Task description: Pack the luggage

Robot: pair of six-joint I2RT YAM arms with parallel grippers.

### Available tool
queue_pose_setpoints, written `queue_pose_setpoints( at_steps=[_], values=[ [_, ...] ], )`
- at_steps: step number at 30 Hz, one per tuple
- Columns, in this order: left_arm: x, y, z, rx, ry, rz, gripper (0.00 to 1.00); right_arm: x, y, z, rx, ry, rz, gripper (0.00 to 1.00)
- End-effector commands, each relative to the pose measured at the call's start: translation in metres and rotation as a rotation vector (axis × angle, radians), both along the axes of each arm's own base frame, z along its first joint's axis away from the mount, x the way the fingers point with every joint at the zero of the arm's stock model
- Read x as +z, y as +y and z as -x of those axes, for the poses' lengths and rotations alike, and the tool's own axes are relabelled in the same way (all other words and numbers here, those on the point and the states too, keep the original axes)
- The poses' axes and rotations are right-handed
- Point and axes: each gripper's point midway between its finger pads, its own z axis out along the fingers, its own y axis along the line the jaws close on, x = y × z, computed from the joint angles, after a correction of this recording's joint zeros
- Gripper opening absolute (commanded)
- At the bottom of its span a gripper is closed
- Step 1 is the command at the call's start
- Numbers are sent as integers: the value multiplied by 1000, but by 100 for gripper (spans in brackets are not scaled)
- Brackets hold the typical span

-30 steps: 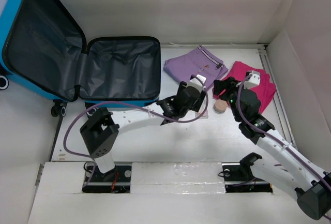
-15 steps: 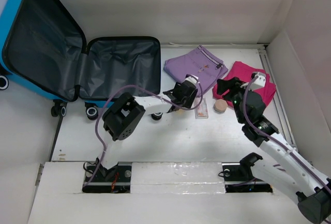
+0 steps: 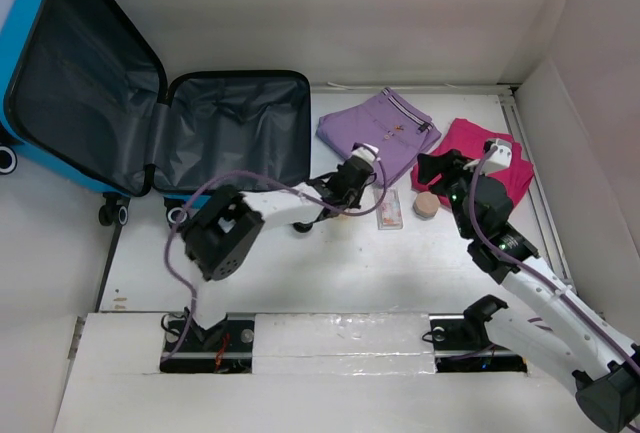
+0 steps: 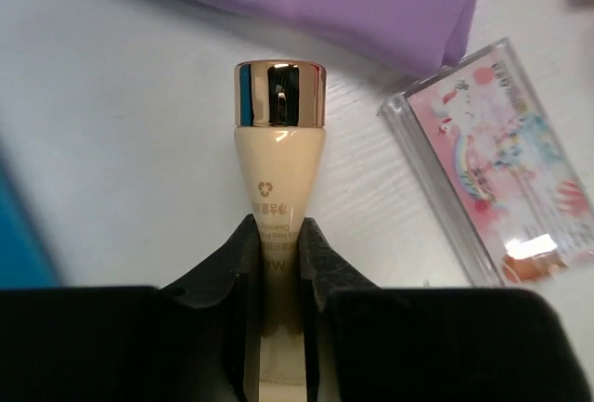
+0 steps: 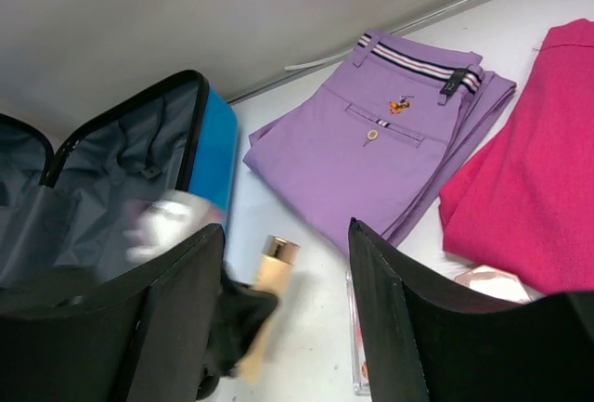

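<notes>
Left hand (image 4: 278,246) clamped on cream bottle (image 4: 278,156), shifted left from purple trousers (image 3: 380,123) toward luggage (image 3: 235,133) | luggage open, nothing inside, far-left worktop (image 3: 350,263) | right hand (image 5: 283,235) open, idle | packing judged barely begun.

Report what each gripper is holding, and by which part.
Left gripper pinches the cream bottle by its lower body, gold cap free. Right gripper holds nothing.

I see the luggage (image 3: 85,83) cut off by the left edge of my top view. On the left wrist camera, the left gripper (image 4: 277,235) hides the lower end of the cream bottle (image 4: 278,156). Its print is too small to read, and the frame crops the clear case (image 4: 501,188).
</notes>
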Motion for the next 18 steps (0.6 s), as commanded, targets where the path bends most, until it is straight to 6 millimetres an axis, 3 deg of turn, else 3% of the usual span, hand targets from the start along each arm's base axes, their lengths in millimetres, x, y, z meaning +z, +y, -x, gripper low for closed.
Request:
queue_pose_setpoints(
  at_steps=[1, 3, 4, 6, 7, 8, 9, 11, 13, 15, 17, 18],
  values=[
    [137, 6, -7, 66, -200, 283, 3, 10, 4, 0, 28, -28, -19, 62],
    [164, 25, -13, 135, -242, 338, 12, 10, 6, 1, 37, -28, -20, 62],
    [190, 47, -22, 202, -292, 376, 15, 10, 6, 1, 37, -28, -20, 62],
    [203, 77, -33, 315, -330, 403, 24, 5, 9, -2, 46, -11, -11, 62],
    [208, 110, -46, 422, -346, 418, 27, 5, 9, -2, 46, -11, -11, 62],
    [213, 127, -53, 478, -361, 434, 30, 9, 9, -2, 46, -19, -16, 62],
    [197, 147, -58, 545, -348, 411, 34, 6, 12, -3, 55, -9, -10, 62],
    [191, 191, -73, 665, -349, 426, 48, 5, 13, -3, 65, -8, -10, 62],
    [173, 212, -76, 742, -312, 450, 74, 2, 14, -5, 65, 1, -5, 62],
    [159, 221, -76, 782, -290, 441, 100, 3, 16, -7, 65, 4, -4, 63],
    [151, 222, -72, 792, -283, 456, 100, -6, 17, -10, 65, 26, 17, 64],
    [158, 223, -69, 794, -299, 484, 100, -9, 18, -12, 65, 35, 22, 64]
  ],
)
